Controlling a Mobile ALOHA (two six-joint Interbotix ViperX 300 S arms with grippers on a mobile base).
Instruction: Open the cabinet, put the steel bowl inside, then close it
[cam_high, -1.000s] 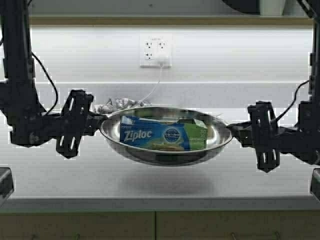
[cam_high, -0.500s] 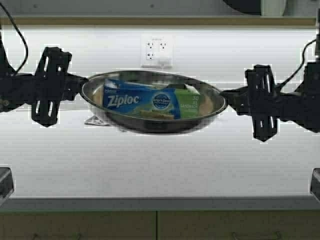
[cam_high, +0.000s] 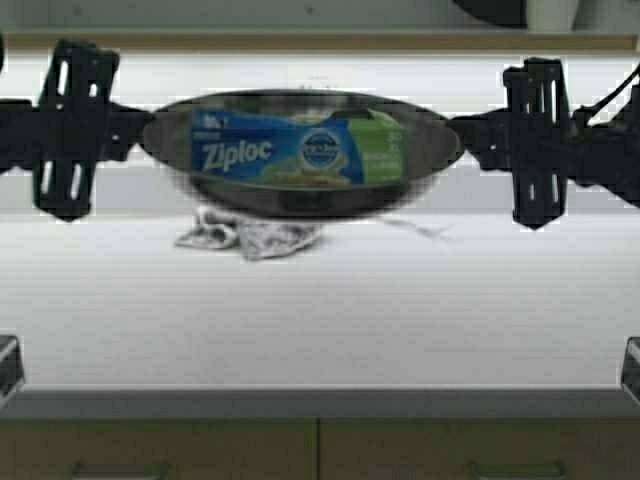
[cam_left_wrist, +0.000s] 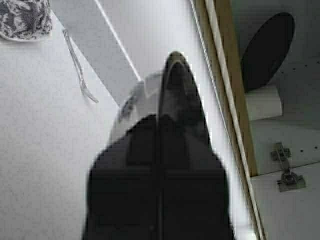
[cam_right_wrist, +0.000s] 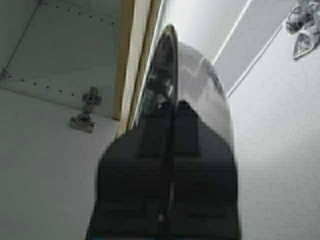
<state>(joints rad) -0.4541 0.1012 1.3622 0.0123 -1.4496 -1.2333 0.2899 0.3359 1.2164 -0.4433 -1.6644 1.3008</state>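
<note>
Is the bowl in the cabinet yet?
No. The bowl hangs between left tool and right tool, just below the cabinet edge.

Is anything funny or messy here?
Yes: the steel bowl, held up by the left gripper and right gripper, carries a Ziploc box. A crumpled cloth lies on the counter below it.
</note>
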